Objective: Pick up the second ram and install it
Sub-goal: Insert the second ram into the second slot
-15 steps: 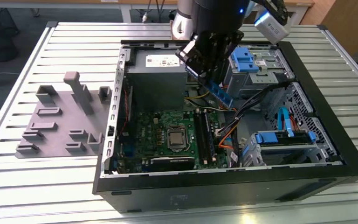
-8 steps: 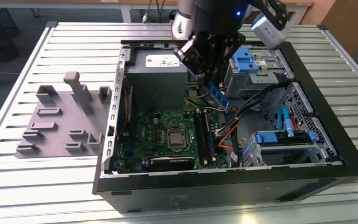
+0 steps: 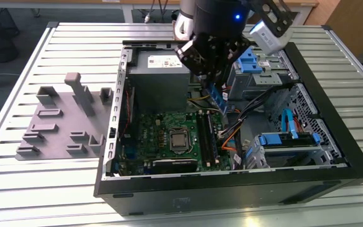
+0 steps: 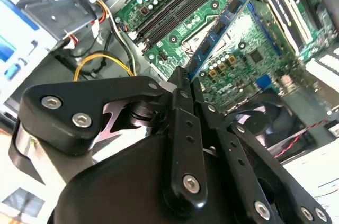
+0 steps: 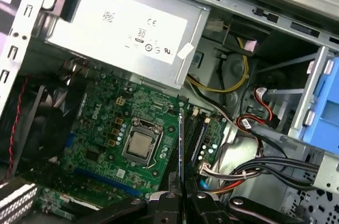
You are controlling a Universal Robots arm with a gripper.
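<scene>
Exterior view finds the hand (image 3: 211, 79) clamped on the second ram (image 3: 219, 98), whose long axis runs roughly eleven-to-five, askew to the memory slots (image 3: 207, 139) lying at six o'clock from it.

We see the tray (image 3: 58, 130) at the exterior view's left of the computer case (image 3: 232, 189), both on the table (image 3: 43, 189); inside, the memory stick (image 4: 220, 25) in the gripper (image 5: 181, 195) hangs over the motherboard (image 3: 150, 127).

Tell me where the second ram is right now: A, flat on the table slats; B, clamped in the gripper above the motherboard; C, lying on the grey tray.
B: the second ram juts out of the gripper, which is shut on it, over the motherboard inside the open case.
</scene>
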